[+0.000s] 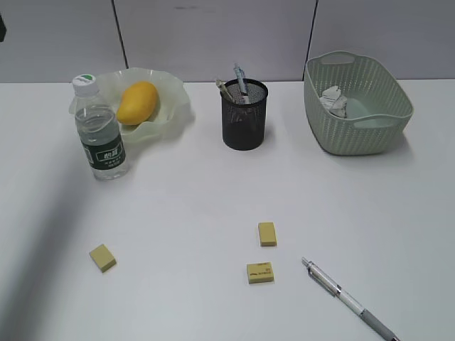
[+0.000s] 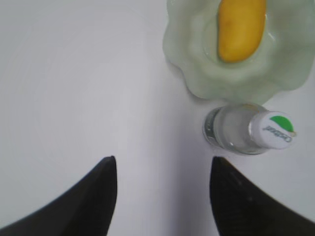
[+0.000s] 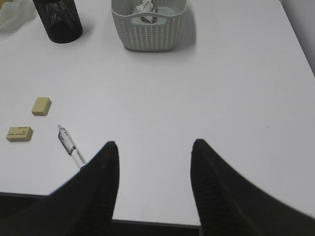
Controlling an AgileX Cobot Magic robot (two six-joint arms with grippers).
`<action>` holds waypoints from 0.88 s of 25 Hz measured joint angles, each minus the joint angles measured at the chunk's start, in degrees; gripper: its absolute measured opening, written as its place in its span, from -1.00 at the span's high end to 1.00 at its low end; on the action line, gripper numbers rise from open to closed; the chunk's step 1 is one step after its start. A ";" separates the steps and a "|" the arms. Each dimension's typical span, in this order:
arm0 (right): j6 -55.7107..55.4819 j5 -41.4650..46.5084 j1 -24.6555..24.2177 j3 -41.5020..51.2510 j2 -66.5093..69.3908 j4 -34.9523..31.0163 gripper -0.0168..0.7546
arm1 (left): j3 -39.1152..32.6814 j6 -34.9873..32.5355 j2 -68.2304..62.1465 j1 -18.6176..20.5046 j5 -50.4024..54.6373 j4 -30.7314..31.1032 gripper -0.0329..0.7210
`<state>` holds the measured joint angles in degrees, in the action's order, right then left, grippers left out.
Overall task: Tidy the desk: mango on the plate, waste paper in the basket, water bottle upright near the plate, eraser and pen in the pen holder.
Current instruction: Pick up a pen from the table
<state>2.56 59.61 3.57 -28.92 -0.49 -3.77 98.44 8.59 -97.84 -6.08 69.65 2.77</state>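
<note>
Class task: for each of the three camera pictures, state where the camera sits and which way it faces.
Exterior: in front, slanting down over the desk; no arm shows.
Left wrist: straight down on plate, mango, water bottle; open left gripper shows.
Right wrist: slanting across the desk toward basket; open right gripper shows.
Shared: pen, in exterior and right wrist.

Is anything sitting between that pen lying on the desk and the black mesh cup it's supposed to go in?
Roughly, yes: two yellow erasers lie on the desk between the pen and the pen holder, slightly left of the direct line. Lifted over them, nothing visible blocks the pen. Pens already stand in the holder, which still has room.
</note>
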 joint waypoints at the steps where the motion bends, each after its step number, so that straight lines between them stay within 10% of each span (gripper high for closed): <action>1: 0.00 0.00 0.00 0.00 0.00 0.00 -0.04 | 0.00 -0.48 -0.17 0.48 0.05 0.13 -0.30; 10: 0.00 0.00 0.00 0.00 0.00 0.00 -0.04 | -4.85 -1.76 1.42 1.78 -0.05 0.05 -0.29; 22: 0.00 0.00 0.00 0.00 0.00 0.00 -0.04 | -41.80 -1.77 35.54 1.85 -2.36 -2.36 -0.29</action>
<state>2.56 59.61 3.57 -28.92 -0.49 -3.77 56.64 6.82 -62.30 -4.23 67.29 0.41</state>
